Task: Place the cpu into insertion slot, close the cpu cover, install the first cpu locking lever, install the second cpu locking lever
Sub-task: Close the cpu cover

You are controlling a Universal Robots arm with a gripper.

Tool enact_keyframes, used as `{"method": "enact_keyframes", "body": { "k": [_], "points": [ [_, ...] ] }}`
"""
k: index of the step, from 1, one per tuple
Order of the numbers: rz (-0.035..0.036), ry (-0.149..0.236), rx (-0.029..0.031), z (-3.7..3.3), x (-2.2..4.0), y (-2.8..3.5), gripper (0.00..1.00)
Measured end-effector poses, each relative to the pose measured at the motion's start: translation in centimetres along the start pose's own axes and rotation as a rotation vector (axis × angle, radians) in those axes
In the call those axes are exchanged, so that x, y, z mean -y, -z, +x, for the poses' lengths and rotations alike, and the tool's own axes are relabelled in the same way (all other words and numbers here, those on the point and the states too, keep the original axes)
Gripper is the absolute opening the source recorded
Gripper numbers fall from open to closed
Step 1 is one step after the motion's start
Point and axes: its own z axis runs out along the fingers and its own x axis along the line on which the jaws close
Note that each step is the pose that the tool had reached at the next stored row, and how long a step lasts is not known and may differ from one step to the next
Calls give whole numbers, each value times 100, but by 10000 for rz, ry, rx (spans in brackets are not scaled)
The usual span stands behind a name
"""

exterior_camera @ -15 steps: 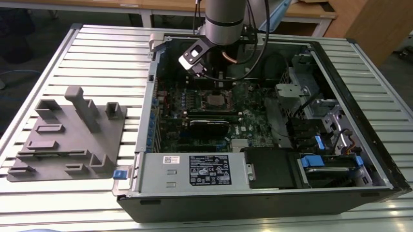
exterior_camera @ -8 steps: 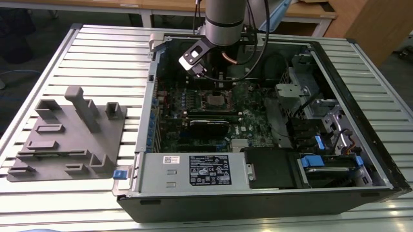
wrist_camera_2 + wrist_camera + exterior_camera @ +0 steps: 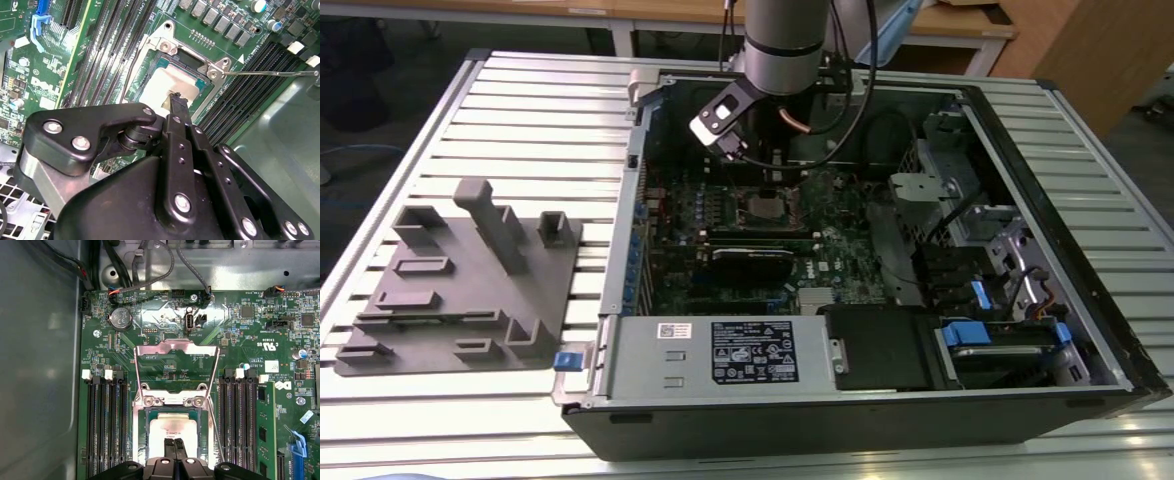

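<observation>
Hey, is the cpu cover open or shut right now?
Open. In the first wrist view the cpu cover stands swung back on its hinge, and the cpu lies uncovered, its metal top in plain sight.

- In the first wrist view my gripper covers the near edge of the cpu.
- The picture's edge cuts off the insertion slot there.
- Second wrist view: my gripper hides half of it.
</observation>
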Motion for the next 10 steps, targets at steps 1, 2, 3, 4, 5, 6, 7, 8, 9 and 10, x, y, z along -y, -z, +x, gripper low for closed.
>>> {"method": "enact_keyframes", "body": {
  "k": [1,2,3,4,5,6,7,8,9,10],
  "points": [
    [0,0,0,0,0,0,11],
    [0,0,0,0,0,3,11],
    [-1,0,-2,0,-1,12,11],
    [0,0,0,0,-1,26,11],
    [0,-1,0,0,-2,40,11],
    [0,0,0,0,-3,57,11],
    [-1,0,-1,1,-4,73,11],
    [-1,0,-1,1,-5,89,11],
    [0,-1,0,1,-5,104,11],
    [-1,0,0,1,-6,120,11]
  ]
}}
